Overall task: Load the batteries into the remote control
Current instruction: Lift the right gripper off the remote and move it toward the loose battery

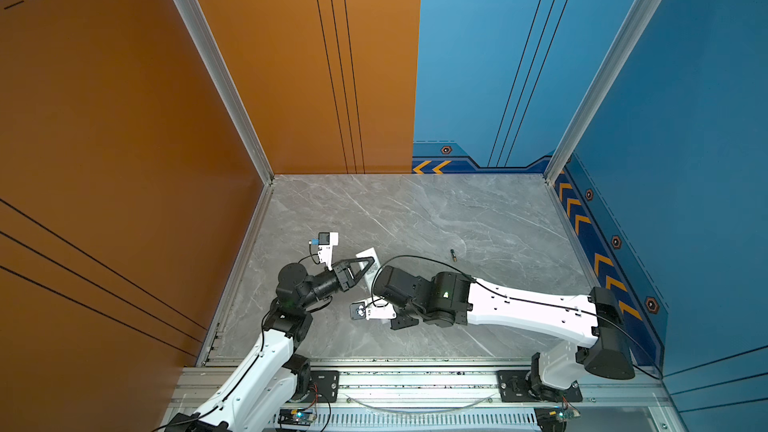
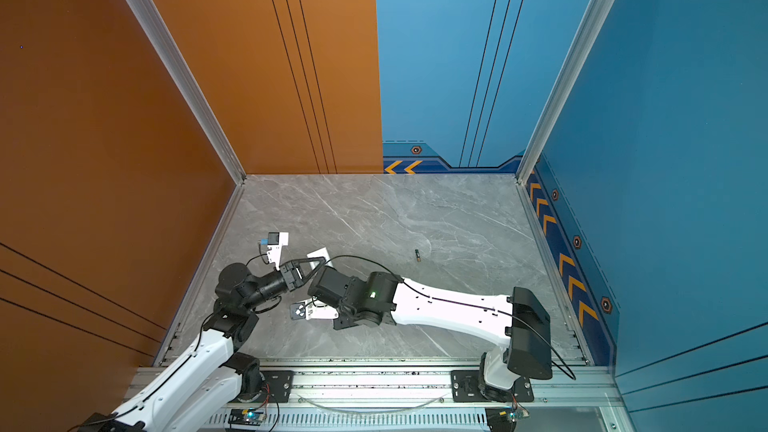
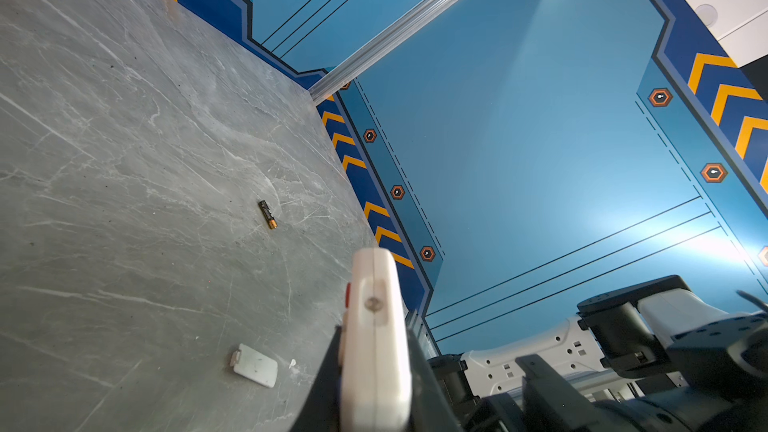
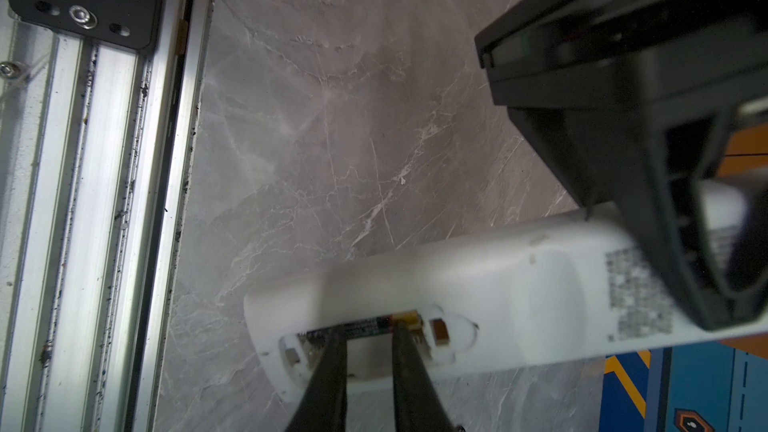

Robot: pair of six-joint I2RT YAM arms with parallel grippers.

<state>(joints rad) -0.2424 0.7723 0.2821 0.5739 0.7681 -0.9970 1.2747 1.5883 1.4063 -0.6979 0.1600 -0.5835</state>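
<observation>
My left gripper (image 3: 374, 351) is shut on the long white remote control (image 3: 376, 326) and holds it above the table, back side up. In both top views only the remote's far end (image 1: 370, 255) shows past the left gripper (image 1: 368, 263). My right gripper (image 4: 365, 332) stands slightly open at the remote's (image 4: 498, 292) uncovered battery bay. Both fingertips rest against a dark, gold-ended battery (image 4: 365, 324) lying in the bay. A second battery (image 1: 454, 255) (image 3: 268, 214) lies loose on the table to the right. In both top views the right fingers are hidden under the wrist.
The white battery cover (image 3: 254, 365) lies flat on the grey marble table (image 1: 457, 209) near the remote. Orange and blue walls close in the table on three sides. An aluminium rail (image 4: 104, 201) runs along the front edge.
</observation>
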